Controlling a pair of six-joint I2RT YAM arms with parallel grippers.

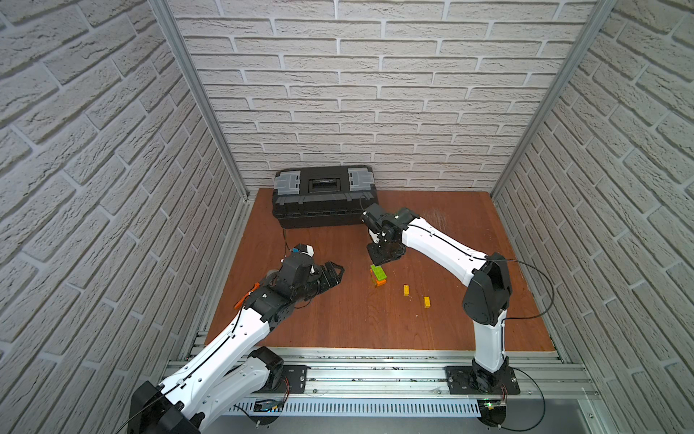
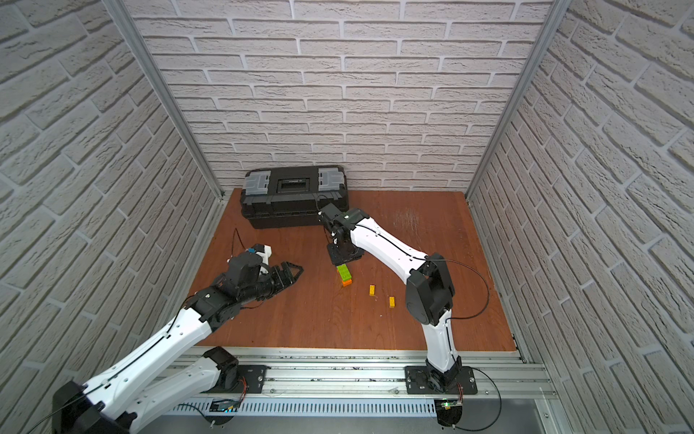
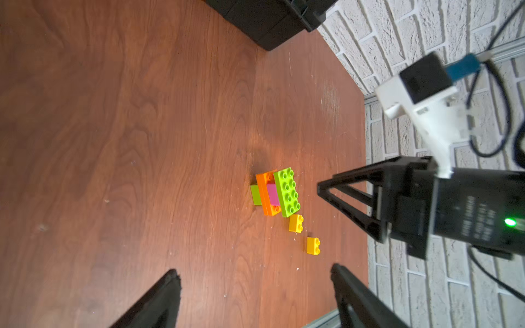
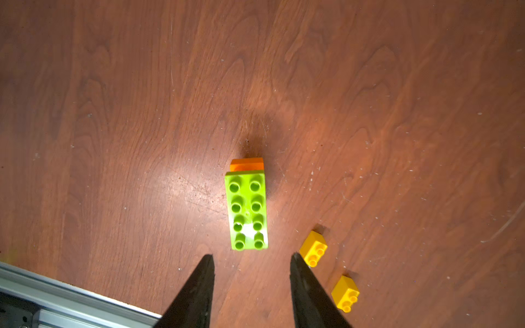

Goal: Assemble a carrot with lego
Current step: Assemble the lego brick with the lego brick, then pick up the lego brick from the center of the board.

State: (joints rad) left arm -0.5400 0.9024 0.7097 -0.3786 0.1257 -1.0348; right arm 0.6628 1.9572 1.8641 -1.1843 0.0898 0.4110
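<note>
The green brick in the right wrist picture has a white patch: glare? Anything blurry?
Right wrist view: yes, glare on the long lime-green brick, and a dark shadow on the table beside it. Left wrist view: the right arm's wrist camera looks smeared. In both top views the wall looks evenly lit and sharp.

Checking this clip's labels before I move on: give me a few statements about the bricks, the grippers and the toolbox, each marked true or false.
1. Both yellow bricks lie loose on the table, apart from the carrot. True.
2. The right gripper is clamped on the long lime-green brick. False: its jaws stand open, off the brick.
3. The long lime-green brick tops the carrot. True.
4. The toolbox stands open. False: its lid is shut.
5. The left gripper holds the pink brick. False: it is open and empty; the pink brick sits in the carrot.
</note>
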